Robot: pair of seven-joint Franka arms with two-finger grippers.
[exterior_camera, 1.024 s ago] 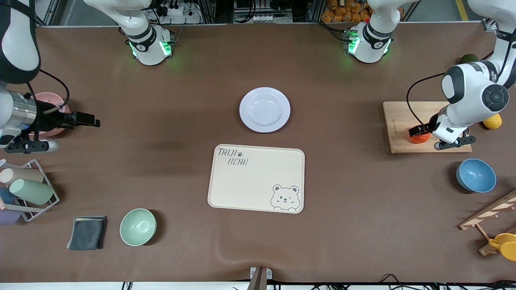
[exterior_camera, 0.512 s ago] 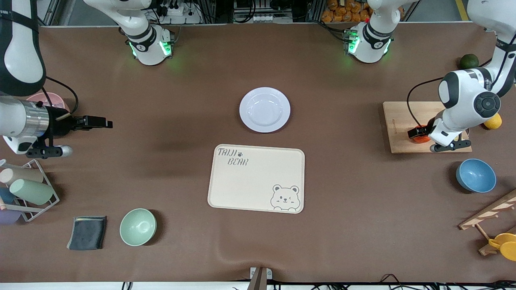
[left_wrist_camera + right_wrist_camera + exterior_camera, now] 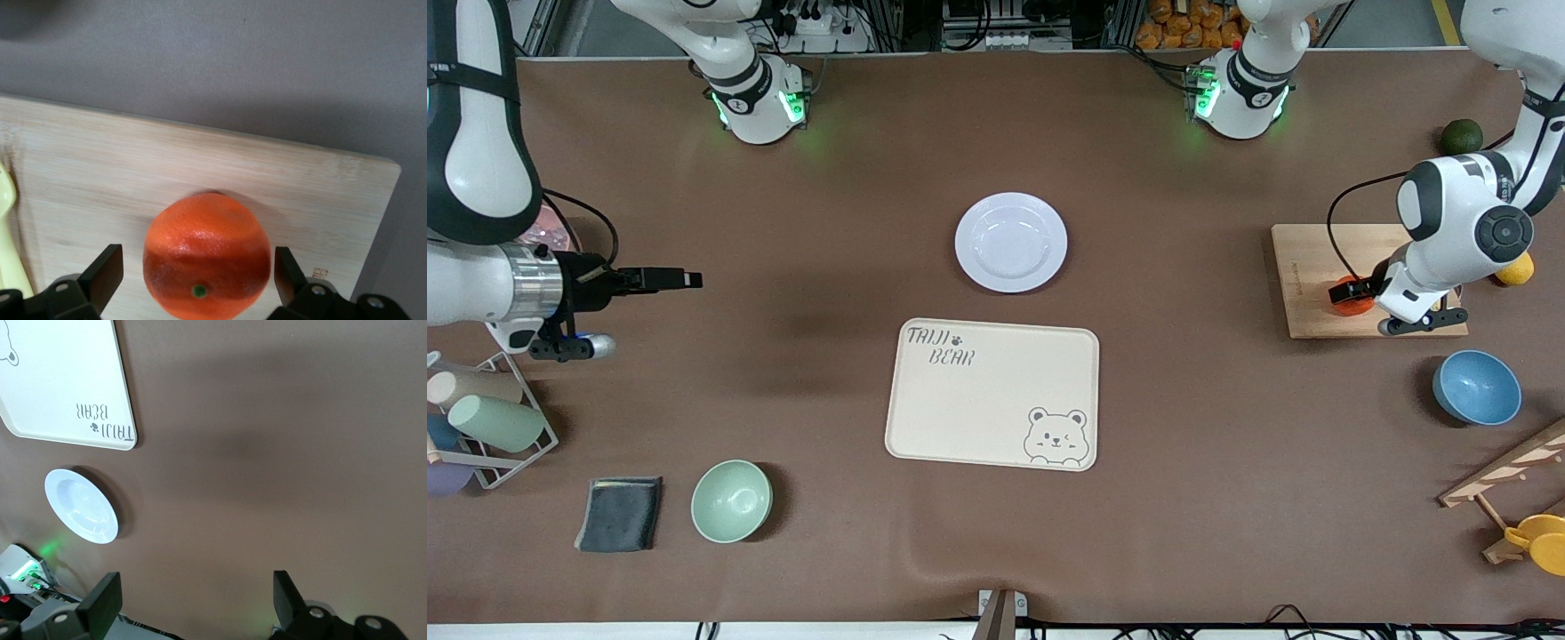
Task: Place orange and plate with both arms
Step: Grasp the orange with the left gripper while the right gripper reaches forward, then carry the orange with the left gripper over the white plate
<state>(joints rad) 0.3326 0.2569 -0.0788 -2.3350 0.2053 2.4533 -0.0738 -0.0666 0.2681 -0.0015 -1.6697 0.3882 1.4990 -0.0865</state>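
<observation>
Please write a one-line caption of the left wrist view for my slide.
Open left gripper straddling the orange on the wooden cutting board, fingers not yet closed on it.

The tabletop [image 3: 827, 222] is brown. The plate [image 3: 1011, 242] is pale lavender-white, the orange [image 3: 207, 255] reddish-orange with a green dot. The tray [image 3: 992, 393] is cream, printed with grey lettering and a bear. The cutting board [image 3: 200, 167] is light wood-grained.

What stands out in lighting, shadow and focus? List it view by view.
Front view: green base lights tint the table mat; soft arm shadow beside the plate. Left wrist view: orange sharp, with a dark band of shade across it, the open left gripper astride it. Right wrist view: broad blurred shadow on the mat.
</observation>
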